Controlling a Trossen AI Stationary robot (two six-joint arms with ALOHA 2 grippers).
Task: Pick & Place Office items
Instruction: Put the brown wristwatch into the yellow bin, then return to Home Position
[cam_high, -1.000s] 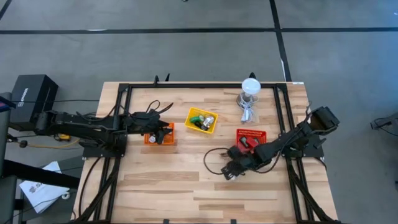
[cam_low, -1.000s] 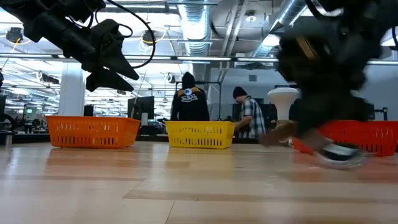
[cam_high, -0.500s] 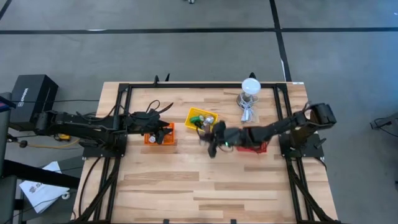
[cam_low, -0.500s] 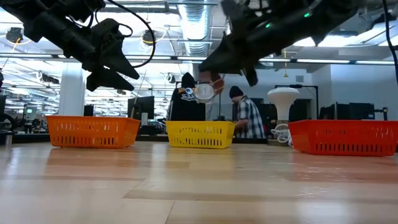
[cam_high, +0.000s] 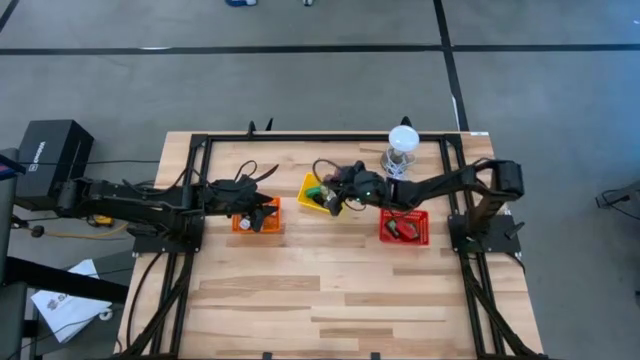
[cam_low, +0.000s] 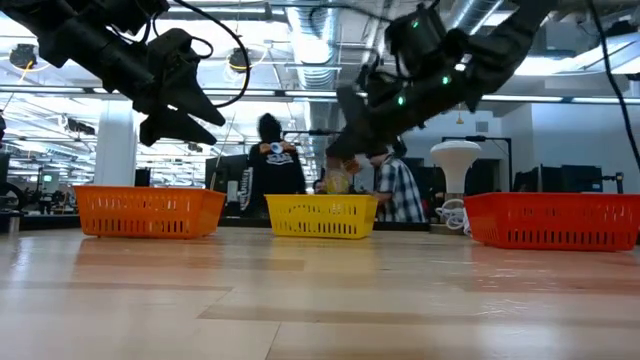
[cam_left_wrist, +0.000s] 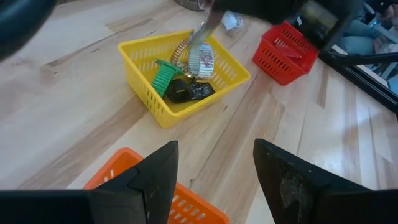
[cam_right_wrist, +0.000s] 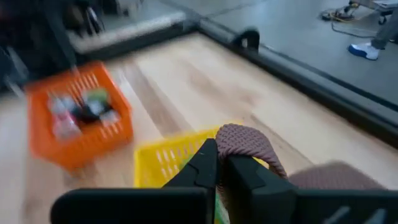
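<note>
Wood table (cam_high: 300, 300) with black frame, grey floor around, people at desks in the room behind. Since a second ago the right arm has swung from the bare wood in front of the red bin (cam_high: 405, 226) across to the yellow bin (cam_high: 324, 193); half a second ago it was between the two bins. Left arm has not moved.

Counts: three bins in a row (orange (cam_high: 256, 217), yellow, red), two arms, one white-topped stand (cam_high: 401, 150) at the far edge, two people (cam_low: 268, 165) in the background of the low view.

Right gripper (cam_right_wrist: 219, 163) is clenched on a brown strip (cam_right_wrist: 250, 146), a braided pinkish-brown cord looped up beside the fingers; it hangs over the yellow bin, above the contents, not yet let go. Left gripper (cam_left_wrist: 211, 180) hovers over the orange bin, fingers spread, holding nothing.

Yellow bin holds a green ribbed piece (cam_left_wrist: 163, 74), a black clip (cam_left_wrist: 186, 92) and a coiled, silvery-brown piece. Orange bin holds several small dark, green and pale bits, blurred in the right wrist view, not countable. Red bin has a few small items, too small to tell.
</note>
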